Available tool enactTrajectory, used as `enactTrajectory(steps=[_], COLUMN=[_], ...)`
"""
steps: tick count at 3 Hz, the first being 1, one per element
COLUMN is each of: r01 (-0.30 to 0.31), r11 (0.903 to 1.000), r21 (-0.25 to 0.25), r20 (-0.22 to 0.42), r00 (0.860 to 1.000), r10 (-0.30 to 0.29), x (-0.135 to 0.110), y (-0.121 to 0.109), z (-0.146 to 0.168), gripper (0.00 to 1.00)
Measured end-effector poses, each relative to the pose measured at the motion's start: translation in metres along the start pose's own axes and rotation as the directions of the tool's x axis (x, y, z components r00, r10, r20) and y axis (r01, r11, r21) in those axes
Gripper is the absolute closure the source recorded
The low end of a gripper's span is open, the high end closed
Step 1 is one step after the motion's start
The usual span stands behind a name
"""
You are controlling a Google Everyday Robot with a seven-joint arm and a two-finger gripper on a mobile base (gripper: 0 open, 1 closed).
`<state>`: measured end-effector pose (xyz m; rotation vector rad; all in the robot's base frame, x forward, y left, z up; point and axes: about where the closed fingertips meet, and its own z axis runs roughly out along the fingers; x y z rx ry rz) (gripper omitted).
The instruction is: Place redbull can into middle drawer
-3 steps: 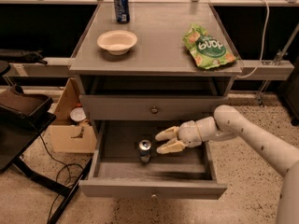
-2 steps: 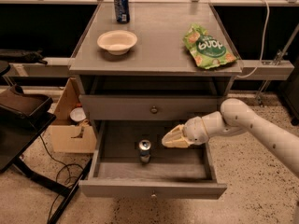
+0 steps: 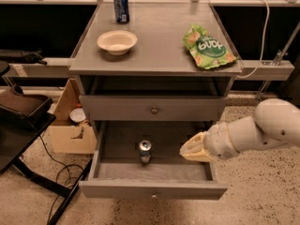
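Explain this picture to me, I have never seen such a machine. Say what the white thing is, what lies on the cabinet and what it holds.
The white limb on the right is a robot's arm. Its cream tip is the end effector, the part that grasps; it hangs over the right side of the open middle drawer. The one camera looks down at the cabinet's front. On the cabinet top lie a pale bowl, a blue can at the back edge and a green snack bag. The redbull can stands upright in the drawer's tray, left of the end effector and apart from it, so it is not held.
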<state>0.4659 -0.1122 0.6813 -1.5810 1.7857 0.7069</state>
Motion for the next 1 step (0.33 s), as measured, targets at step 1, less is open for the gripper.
enactTrajectory(steps=[1], r01=[0.054], r11=[0.9938], r21=[0.097], r20=[-0.098], r00=[0.994], r10=[-0.045], x=[-0.0349], y=[0.0206], z=[-0.0452], gripper=[1.00])
